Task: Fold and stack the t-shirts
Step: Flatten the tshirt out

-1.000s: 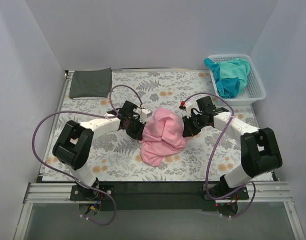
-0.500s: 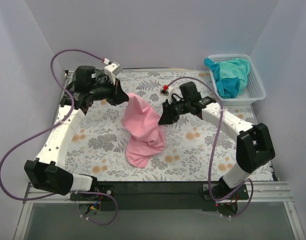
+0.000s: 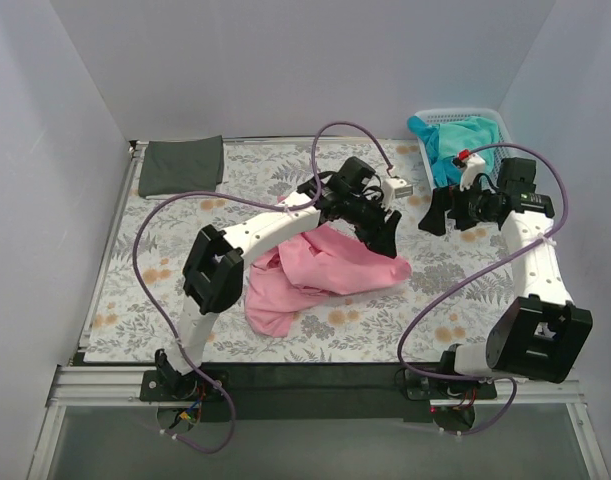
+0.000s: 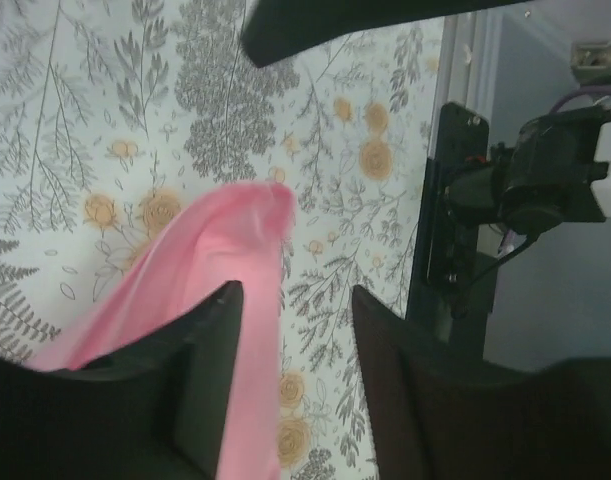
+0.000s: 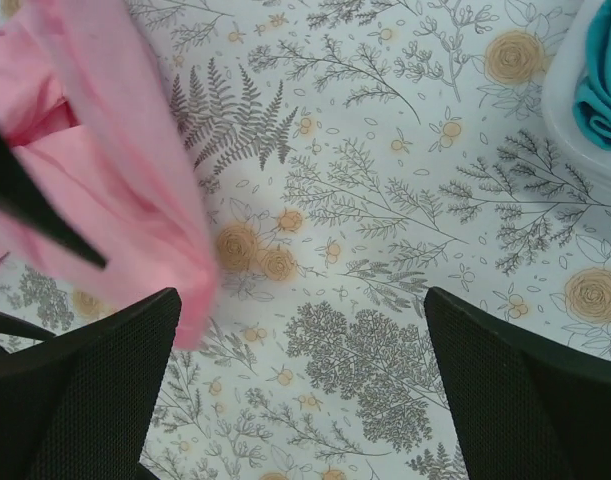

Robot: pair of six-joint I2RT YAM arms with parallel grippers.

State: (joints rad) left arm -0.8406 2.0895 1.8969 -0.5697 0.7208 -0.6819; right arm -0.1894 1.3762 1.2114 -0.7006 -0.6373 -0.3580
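Note:
The light pink t-shirt (image 3: 325,268) lies rumpled on the tablecloth at mid-table, one end reaching right toward (image 3: 397,270). My left gripper (image 3: 385,235) hovers over that right end. In the left wrist view its jaws (image 4: 295,345) stand apart, the pink cloth (image 4: 200,275) lies beside one finger, and tablecloth shows through the gap. My right gripper (image 3: 432,213) hangs wide open near the basket, holding nothing (image 5: 300,390), with the pink shirt (image 5: 115,180) to its left. A folded charcoal t-shirt (image 3: 180,166) rests at the back left. The teal t-shirt (image 3: 460,150) lies in the basket.
The white mesh basket (image 3: 513,172) stands at the back right corner; its wall (image 5: 567,115) and the teal cloth (image 5: 607,70) edge the right wrist view. The floral tablecloth (image 3: 165,250) covers the table. The table's near rail (image 4: 455,200) shows in the left wrist view.
Both grippers have opened and let go of the pink shirt, which dropped from a raised drape onto the table. The left arm swung from back left to centre right. The right arm drew back toward the basket.

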